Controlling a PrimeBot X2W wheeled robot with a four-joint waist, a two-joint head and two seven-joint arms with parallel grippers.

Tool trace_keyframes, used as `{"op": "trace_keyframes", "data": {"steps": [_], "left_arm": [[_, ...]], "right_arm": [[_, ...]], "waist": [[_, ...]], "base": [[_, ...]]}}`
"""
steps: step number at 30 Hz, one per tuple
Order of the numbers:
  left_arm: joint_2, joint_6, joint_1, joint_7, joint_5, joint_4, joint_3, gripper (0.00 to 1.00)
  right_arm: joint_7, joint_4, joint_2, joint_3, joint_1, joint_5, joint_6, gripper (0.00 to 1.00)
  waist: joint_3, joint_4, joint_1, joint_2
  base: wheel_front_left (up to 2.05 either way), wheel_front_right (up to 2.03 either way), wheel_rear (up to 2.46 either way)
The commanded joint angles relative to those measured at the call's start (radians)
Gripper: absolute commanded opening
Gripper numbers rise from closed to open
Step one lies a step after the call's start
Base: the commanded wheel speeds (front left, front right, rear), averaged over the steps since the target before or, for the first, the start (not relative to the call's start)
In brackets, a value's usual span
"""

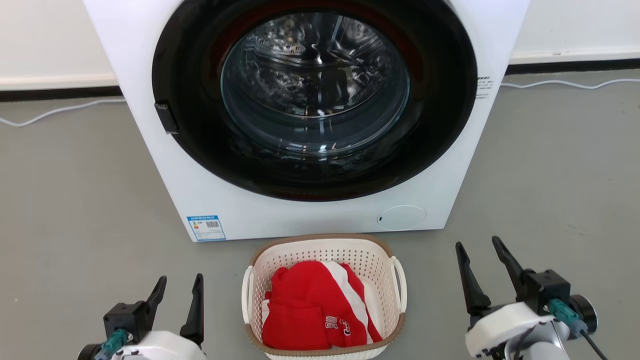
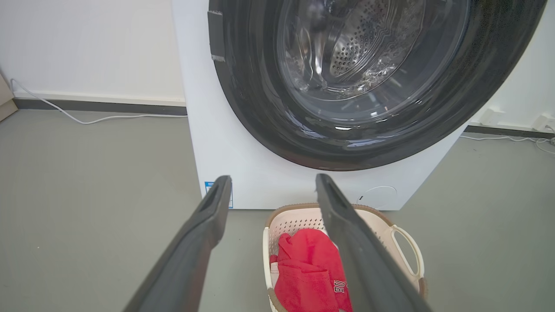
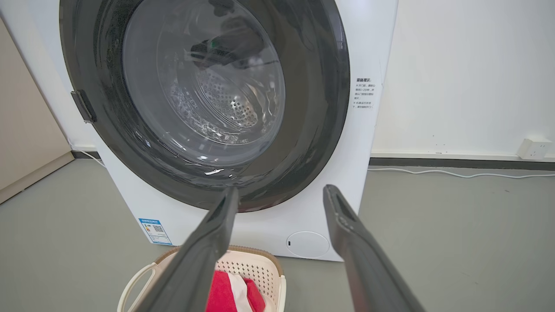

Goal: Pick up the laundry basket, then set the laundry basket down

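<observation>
The laundry basket [image 1: 378, 260] stands on the grey floor just in front of the washing machine, cream-white and perforated with a brown rim and white loop handles. Red and white clothing [image 1: 312, 305] lies inside it. My left gripper [image 1: 180, 281] is open to the basket's left, apart from it, with nothing between its fingers. To the basket's right my right gripper [image 1: 479, 244] hangs open and empty too. The left wrist view has the basket [image 2: 299, 219] low between and behind its gripper [image 2: 272, 178]. In the right wrist view the basket [image 3: 256, 266] sits bottom left, below that gripper [image 3: 282, 188].
A white front-loading washing machine [image 1: 200, 200] with a dark round glass door [image 1: 315, 95] stands right behind the basket. White cables [image 1: 55, 111] run along the floor by the wall on both sides. A wall socket [image 3: 534, 148] sits low at the right.
</observation>
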Motion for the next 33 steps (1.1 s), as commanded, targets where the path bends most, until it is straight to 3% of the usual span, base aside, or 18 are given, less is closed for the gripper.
{"op": "trace_keyframes", "data": {"steps": [1,17,18,25,29,33], "left_arm": [[0.006,-0.001,-0.016,-0.006,0.015,-0.031,0.034,1.0],[-0.007,0.001,0.047,-0.006,0.028,-0.083,0.071,1.0],[-0.02,0.0,0.06,0.0,0.022,-0.052,0.038,0.0],[-0.034,0.0,0.086,0.012,-0.005,0.008,0.04,0.0],[-0.035,-0.002,0.083,0.025,-0.051,0.002,0.044,0.0],[-0.035,-0.003,0.08,0.035,-0.097,-0.005,0.045,0.0]], "right_arm": [[-0.006,-0.03,0.001,0.023,-0.008,0.005,0.006,1.0],[-0.006,-0.11,0.001,-0.021,0.088,0.002,0.006,1.0],[0.0,-0.073,0.001,-0.04,0.09,0.0,0.0,0.0],[0.011,-0.016,0.006,-0.042,0.127,0.03,-0.001,0.0],[0.024,-0.023,0.006,-0.045,0.125,0.081,-0.001,0.0],[0.034,-0.029,0.005,-0.045,0.123,0.132,0.0,0.0]], "waist": [[-0.005,-0.003,0.0,-0.0001],[-0.044,0.01,0.0,-0.0001],[-0.043,0.009,0.0,-0.0001],[-0.043,0.008,0.0001,-0.0001],[-0.044,0.008,0.0022,-0.0001],[-0.042,0.008,0.0003,-0.0001]], "base": [[0.0,0.0,0.0],[0.0,0.0,0.0],[0.0,0.0,0.0],[0.0,0.0,0.0],[0.0,0.0,0.0],[0.0,0.0,0.0]]}}
